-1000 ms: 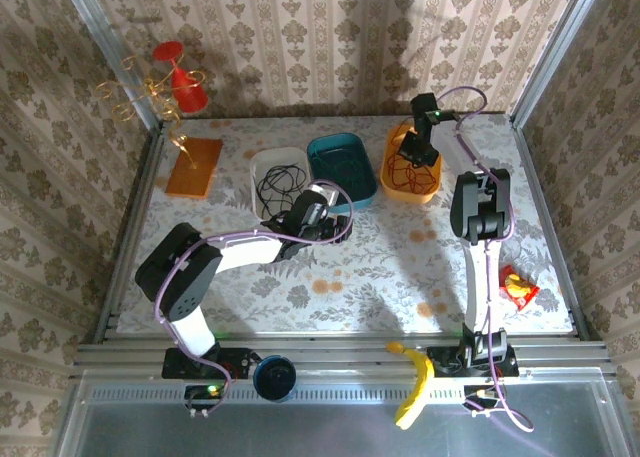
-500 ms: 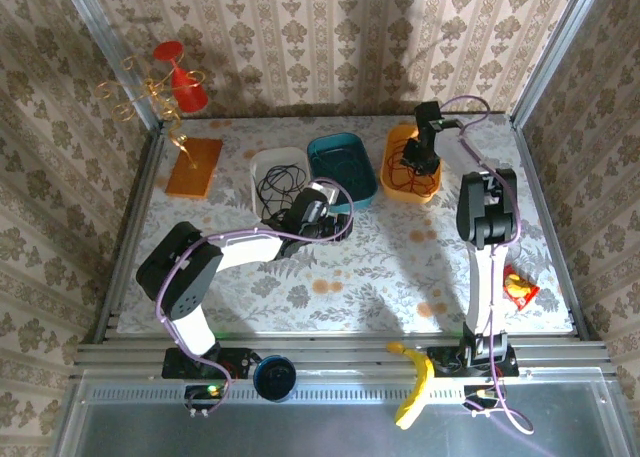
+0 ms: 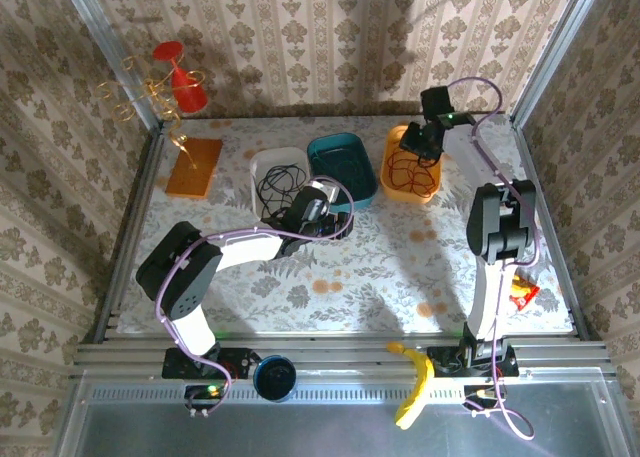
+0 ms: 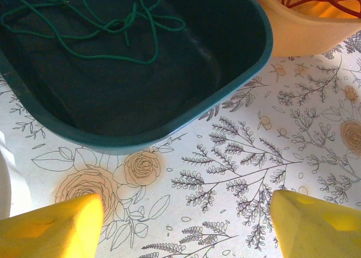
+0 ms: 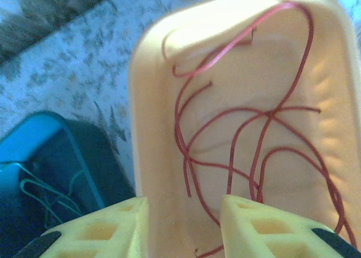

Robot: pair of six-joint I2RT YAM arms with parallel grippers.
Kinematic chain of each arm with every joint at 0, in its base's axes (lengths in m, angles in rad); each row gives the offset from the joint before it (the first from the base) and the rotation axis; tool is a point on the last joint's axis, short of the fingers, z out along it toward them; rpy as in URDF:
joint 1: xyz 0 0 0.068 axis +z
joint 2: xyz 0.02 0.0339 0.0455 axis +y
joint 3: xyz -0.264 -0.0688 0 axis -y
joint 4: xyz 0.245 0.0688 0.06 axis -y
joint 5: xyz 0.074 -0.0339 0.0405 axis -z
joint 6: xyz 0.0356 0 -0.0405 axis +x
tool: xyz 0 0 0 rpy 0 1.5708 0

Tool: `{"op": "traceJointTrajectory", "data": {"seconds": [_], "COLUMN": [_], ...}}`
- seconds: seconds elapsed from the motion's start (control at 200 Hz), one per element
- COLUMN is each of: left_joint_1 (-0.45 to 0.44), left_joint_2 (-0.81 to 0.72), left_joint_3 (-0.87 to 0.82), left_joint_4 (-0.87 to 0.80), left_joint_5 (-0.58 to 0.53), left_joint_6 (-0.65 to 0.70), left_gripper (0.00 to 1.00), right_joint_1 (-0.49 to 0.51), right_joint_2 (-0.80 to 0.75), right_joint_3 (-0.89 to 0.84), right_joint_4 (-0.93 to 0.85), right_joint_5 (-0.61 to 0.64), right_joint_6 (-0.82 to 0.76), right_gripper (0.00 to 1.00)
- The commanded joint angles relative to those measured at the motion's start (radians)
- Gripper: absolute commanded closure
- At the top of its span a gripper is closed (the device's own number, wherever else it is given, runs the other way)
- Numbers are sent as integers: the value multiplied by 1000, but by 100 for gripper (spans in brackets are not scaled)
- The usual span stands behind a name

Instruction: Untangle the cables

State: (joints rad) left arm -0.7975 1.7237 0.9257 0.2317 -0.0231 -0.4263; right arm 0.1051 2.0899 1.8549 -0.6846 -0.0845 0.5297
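**A:** Near edge of the bench (image 3: pixel 380 267)?

**B:** A yellow banana (image 3: pixel 413 382) lies on the near rail by the right arm's base. A red-and-yellow packet (image 3: pixel 517 289) lies near the right edge.

**A:** Left pincer?

**B:** The left pincer (image 4: pixel 186 204) has its yellow fingers (image 4: pixel 53 224) spread wide with nothing between them. It is over the floral bench cover, just on the near side of the teal plastic tub (image 4: pixel 141 140).

**A:** Cables?

**B:** They lie one per tub, in a row across the far half of the bench.
- **Green:** the thin green cable (image 4: pixel 113 26) lies in loose loops on the floor of the teal tub, in the middle of the row.
- **Black:** the thin black cable (image 3: pixel 278 185) is bunched in the white plastic tub (image 3: pixel 258 162), just left of the teal one.
- **Red:** the thin red cable (image 5: pixel 254 128) sprawls in open loops in the orange plastic tub (image 5: pixel 146 156), just right of the teal one.

No cable crosses from one tub to another.

**A:** Right pincer?

**B:** The right pincer (image 5: pixel 181 204) is above the orange tub, fingers parted and empty. The tub's left wall shows in the gap. Whether it touches the red cable, I cannot tell.

**A:** Far left?

**B:** A flat orange board (image 3: pixel 194 166) lies in the far-left corner. A red cone-shaped object (image 3: pixel 185 89) stands by the wall behind it.
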Motion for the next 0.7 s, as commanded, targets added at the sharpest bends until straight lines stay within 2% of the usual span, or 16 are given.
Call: {"op": "traceJointTrajectory", "data": {"seconds": [0.0,0.165,0.425,0.695], "left_joint_1": [3,1,-1,-14], "left_joint_2": [-12,-21,-23,-7], "left_joint_3": [15,7,2,21], "left_joint_4": [0,-4,-6,-1], "left_joint_5": [-5,-10,-10,-6], "left_joint_6": [8,5,3,7], "left_gripper": [22,22,22,21], "right_joint_1": [28,34,37,53], "right_joint_2": [54,71,40,-89], "right_joint_3": [-45,-120,-204,-340], "right_joint_4": [-32,5,-12,-25], "right_joint_5": [-72,-109,-137,-117], "right_joint_6": [-33,-32,-77,-85], "right_gripper": [66,75,76,76]}}
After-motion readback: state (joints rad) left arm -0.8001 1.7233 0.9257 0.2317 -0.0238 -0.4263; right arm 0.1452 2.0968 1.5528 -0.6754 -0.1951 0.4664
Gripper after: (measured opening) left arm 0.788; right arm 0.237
